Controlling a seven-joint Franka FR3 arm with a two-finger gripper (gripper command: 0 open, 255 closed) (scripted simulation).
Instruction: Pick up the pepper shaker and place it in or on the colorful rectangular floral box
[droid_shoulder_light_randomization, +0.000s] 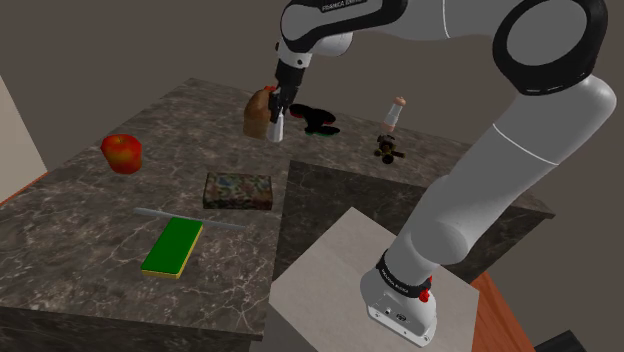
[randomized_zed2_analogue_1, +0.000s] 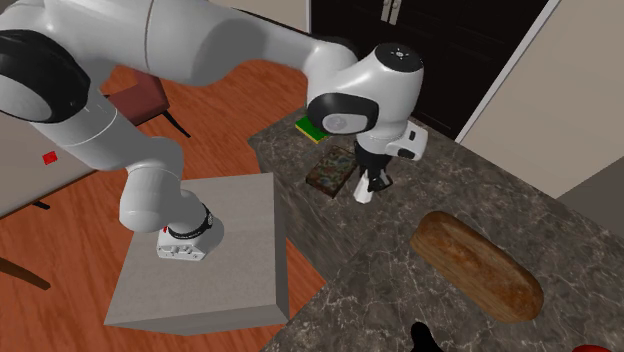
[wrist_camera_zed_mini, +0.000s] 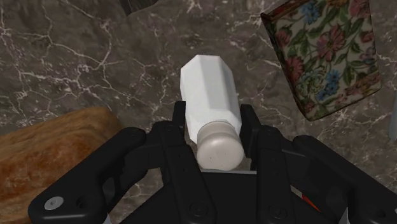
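Here the gripper (droid_shoulder_light_randomization: 278, 108) is clamped on the pepper shaker (droid_shoulder_light_randomization: 279, 127), a plain white, many-sided shaker with a rounded cap. In the wrist view the two black fingers (wrist_camera_zed_mini: 253, 130) press against its neck from either side, just below the cap, and its body (wrist_camera_zed_mini: 208, 95) points away from the hand toward the dark marbled counter (wrist_camera_zed_mini: 76, 57). Whether its base touches the counter cannot be told. In the shoulder view the shaker hangs just in front of a brown loaf of bread (droid_shoulder_light_randomization: 256, 112) at the far side of the counter. The floral box (droid_shoulder_light_randomization: 239, 190) lies flat on the counter nearer the camera, apart from the shaker; its lid shows red and blue flowers on green leaves (wrist_camera_zed_mini: 324, 57). A red apple (droid_shoulder_light_randomization: 122, 152) sits toward the shoulder view's left, and a flat green block (droid_shoulder_light_randomization: 173, 247) lies near the front edge. A small bottle (droid_shoulder_light_randomization: 394, 117) stands toward that view's right.
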